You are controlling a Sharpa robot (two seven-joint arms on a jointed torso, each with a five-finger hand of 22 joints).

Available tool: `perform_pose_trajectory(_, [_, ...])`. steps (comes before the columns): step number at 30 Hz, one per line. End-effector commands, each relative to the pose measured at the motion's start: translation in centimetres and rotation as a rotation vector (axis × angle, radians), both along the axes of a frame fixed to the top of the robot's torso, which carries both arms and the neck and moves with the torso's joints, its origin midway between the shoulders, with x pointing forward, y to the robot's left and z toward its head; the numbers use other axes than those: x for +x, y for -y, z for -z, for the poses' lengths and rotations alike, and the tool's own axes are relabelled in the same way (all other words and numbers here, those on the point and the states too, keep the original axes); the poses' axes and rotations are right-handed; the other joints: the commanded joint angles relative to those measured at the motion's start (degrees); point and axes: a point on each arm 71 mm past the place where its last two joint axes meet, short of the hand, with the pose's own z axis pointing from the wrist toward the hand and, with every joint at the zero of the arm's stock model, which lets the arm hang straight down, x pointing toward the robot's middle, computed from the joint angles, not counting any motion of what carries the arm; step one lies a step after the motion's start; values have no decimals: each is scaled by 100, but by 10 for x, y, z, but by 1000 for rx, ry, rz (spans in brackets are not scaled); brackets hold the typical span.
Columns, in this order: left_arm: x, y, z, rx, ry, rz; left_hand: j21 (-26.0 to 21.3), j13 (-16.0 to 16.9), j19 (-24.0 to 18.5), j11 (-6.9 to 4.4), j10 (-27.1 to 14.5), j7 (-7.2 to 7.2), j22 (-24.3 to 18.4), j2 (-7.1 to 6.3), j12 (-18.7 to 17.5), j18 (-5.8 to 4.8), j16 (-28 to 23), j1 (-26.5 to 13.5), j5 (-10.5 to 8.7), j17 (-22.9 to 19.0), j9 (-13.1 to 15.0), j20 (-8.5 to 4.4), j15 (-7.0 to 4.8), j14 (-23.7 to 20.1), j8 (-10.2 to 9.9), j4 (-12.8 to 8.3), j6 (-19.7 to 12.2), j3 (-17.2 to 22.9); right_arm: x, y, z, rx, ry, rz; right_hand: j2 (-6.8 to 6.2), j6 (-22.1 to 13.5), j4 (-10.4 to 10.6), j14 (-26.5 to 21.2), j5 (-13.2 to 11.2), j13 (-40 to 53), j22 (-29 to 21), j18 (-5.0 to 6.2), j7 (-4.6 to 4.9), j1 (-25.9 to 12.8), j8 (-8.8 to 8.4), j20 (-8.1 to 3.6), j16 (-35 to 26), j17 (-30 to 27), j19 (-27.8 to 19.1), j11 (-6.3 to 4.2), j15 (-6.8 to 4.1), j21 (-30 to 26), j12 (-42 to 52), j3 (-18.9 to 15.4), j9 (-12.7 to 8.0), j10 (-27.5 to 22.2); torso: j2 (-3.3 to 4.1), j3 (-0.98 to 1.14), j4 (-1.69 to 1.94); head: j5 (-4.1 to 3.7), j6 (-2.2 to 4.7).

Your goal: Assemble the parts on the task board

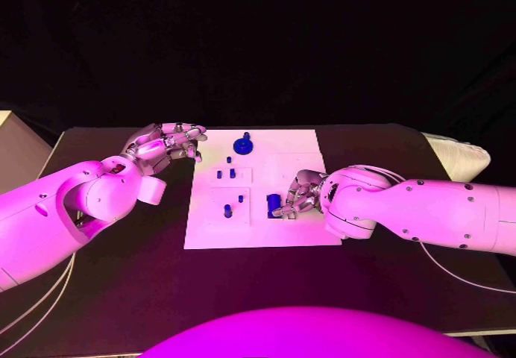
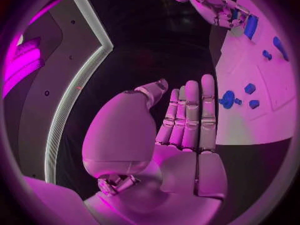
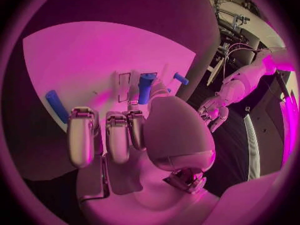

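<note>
Task board [image 1: 258, 224], the white plate at centre frame, carries blue parts in several spots. Right hand [image 1: 301, 195] is down over the board's right-middle area, fingers bent beside a blue peg [image 1: 274, 205] lying on the board. The right wrist view shows that peg [image 3: 145, 87] lying beyond the fingers, so it reads as not pinched; whether it already sits in a slot, can't tell. Peg's long axis lies flat along the board.

Left hand [image 1: 163, 143] hovers at the board's upper-left corner, off the plate, fingers straight and together, holding nothing [image 2: 187, 120]. The round knobbed part [image 1: 245, 145] lies at upper centre, just right of that hand, so the left is nearer it. Small pegs [image 1: 227, 174] and [image 1: 228, 210] stand left of centre, between both hands.

Likely step: leaving that peg, moving right towards the other blue peg at the board's right edge.
</note>
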Motion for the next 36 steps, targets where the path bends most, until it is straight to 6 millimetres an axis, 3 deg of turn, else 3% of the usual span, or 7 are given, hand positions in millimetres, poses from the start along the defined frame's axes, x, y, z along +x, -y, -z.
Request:
perform_pose_trajectory(1, [-1,2,-1,-7,6,17,-35,-8,51,5,-31,-5,-5,51,-31,76,-27,17,5,5,-7,5,19,4,28,26,-48,5,0,-1,1,-23,0,-16,13,17,-14,587,49,958,1164,-82,-24,61,22,-29,24,1507,401,-51,-40,28,38,15,-11,194,-4,-2,-8,10,1])
perform_pose_trajectory(14, [-1,1,0,-6,5,16,-35,-8,51,5,-31,-5,-5,51,-31,76,-27,17,5,5,-7,5,19,4,28,26,-48,5,-3,5,-2,18,32,3,0,16,11,587,186,926,1167,-81,-12,-122,26,-27,24,1507,400,-42,-34,16,-3,-121,-63,170,-9,6,-5,13,1])
perform_pose_trajectory(19, [0,0,0,-5,4,14,-35,-8,51,5,-31,-5,-5,51,-31,76,-27,17,5,5,-7,5,19,4,28,26,-48,5,-5,14,-11,96,63,34,-13,-121,3,587,239,954,1186,-88,36,-157,-77,-9,24,1507,408,-5,-6,48,23,-144,-140,186,-10,4,-14,-6,1])
perform_pose_trajectory(24, [0,1,0,-7,4,15,-45,-10,56,6,-36,-3,-12,55,-32,76,-26,14,5,8,-10,7,21,4,32,41,-54,-1,-1,33,-22,134,92,99,6,-256,-14,587,367,976,1187,-86,120,102,-280,39,24,1507,403,67,54,30,43,-111,-278,193,-18,-4,-20,-27,1])
perform_pose_trajectory(29, [0,2,1,-8,4,17,-56,-10,59,11,-38,2,-19,61,-31,75,-25,-16,4,11,-15,10,26,3,34,78,-63,-16,4,63,-26,130,110,173,-22,-453,-35,587,430,1022,1229,-100,309,758,-829,155,24,1507,420,230,192,97,88,-22,-586,216,-8,-1,-23,-104,25])
perform_pose_trajectory(33, [0,2,1,-8,4,18,-57,-11,60,11,-38,2,-20,60,-31,75,-24,-17,4,11,-15,11,26,3,34,79,-64,-17,5,84,-27,107,126,216,-136,-450,-26,587,401,1006,1237,-101,368,999,-1085,198,24,1507,420,280,235,100,67,92,-717,198,-10,9,-34,-143,31])
perform_pose_trajectory(36, [0,2,1,-9,4,18,-59,-11,60,11,-39,2,-21,58,-31,75,-24,-19,4,11,-16,11,26,3,34,82,-67,-20,4,100,-28,82,140,252,-263,-602,-9,587,589,989,1242,-101,456,982,-1330,249,24,1507,418,356,298,97,46,127,-811,178,-16,5,-40,-187,38])
